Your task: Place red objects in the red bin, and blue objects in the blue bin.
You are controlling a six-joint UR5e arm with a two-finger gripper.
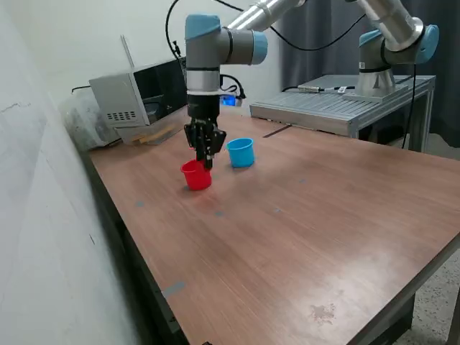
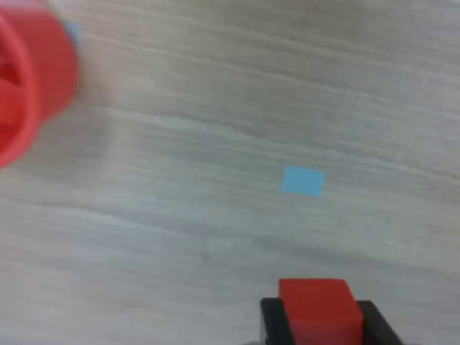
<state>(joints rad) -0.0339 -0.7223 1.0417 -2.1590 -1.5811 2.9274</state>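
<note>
My gripper (image 1: 208,162) hangs beside the red bin (image 1: 196,175), a small red cup on the wooden table (image 1: 309,215). In the wrist view a small red cube (image 2: 318,309) sits clamped between the two black fingers (image 2: 273,320), and part of the red bin (image 2: 29,79) shows at the picture's edge. The blue bin (image 1: 241,152), a light blue cup, stands just to the exterior view's right of the red one. Blue objects show in both views.
A light blue patch of tape (image 2: 302,180) lies flat on the table under the wrist. A grey box and clutter (image 1: 133,100) stand at the table's far end, and a metal platform (image 1: 338,108) with a second arm is behind.
</note>
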